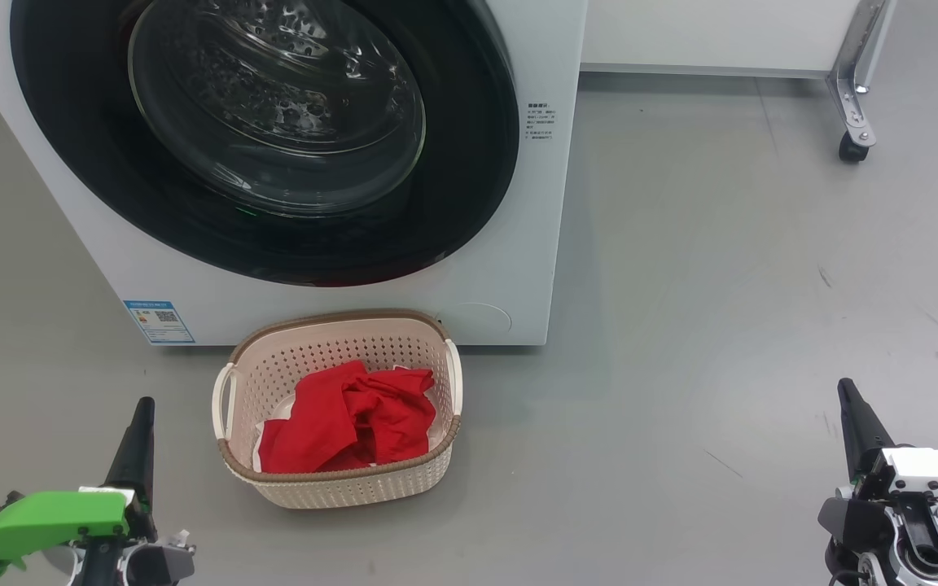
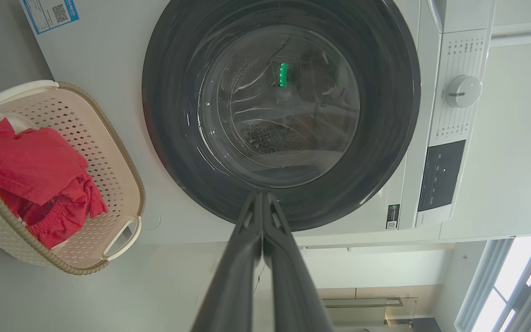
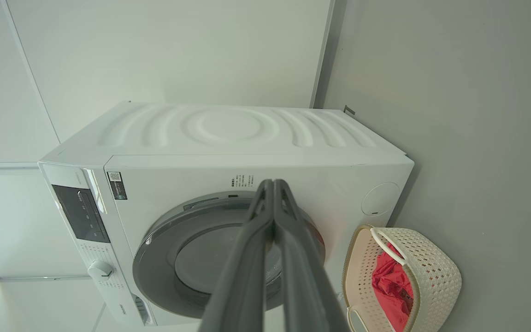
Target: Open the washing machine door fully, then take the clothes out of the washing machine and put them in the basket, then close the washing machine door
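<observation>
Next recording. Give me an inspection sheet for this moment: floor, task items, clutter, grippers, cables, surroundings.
Surface: grey floor, bare, with a few faint scuff marks.
Job's things: white washing machine with its door shut flush against the front. The red clothes lie in the basket, which stands on the floor just in front of the machine.
Clutter: nothing seen.
Grippers: left gripper and right gripper both have their fingers shut and hold nothing. They are up in the air and apart from the basket.
Cables: nothing seen on the floor.
Surroundings: white wall panels. A metal leg on a caster wheel stands at the far right, and the left wrist view shows a window.
</observation>
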Motion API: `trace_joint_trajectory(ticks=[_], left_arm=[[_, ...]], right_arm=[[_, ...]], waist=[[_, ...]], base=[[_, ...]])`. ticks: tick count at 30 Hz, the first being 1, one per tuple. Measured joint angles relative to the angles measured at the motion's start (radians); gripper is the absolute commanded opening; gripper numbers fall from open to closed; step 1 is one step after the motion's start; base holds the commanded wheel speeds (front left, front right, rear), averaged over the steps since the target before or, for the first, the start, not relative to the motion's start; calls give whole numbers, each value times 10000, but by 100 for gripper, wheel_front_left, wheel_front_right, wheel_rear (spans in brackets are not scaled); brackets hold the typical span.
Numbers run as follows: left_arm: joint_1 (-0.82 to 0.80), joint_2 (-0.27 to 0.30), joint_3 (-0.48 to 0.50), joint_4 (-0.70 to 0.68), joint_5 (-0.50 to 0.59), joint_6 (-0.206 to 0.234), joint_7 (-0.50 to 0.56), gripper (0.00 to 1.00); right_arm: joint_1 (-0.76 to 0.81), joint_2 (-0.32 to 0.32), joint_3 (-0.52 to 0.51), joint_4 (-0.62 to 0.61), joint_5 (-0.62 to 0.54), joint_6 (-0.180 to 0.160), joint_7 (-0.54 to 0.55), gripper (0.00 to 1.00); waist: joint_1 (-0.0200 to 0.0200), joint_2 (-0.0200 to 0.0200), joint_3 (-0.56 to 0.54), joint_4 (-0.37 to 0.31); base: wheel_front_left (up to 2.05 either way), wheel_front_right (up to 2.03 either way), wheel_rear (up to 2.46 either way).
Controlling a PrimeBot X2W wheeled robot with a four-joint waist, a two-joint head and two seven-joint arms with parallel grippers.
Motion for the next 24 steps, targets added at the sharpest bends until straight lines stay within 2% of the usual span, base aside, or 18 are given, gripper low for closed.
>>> trace_joint_trajectory(ticks=[24], left_arm=[[1,-2,19,-6,0,0,2,0]], right_arm=[[0,4,-6,-2,0,0,12,0]], waist=[[0,0,0,0]], base=[[0,0,0]])
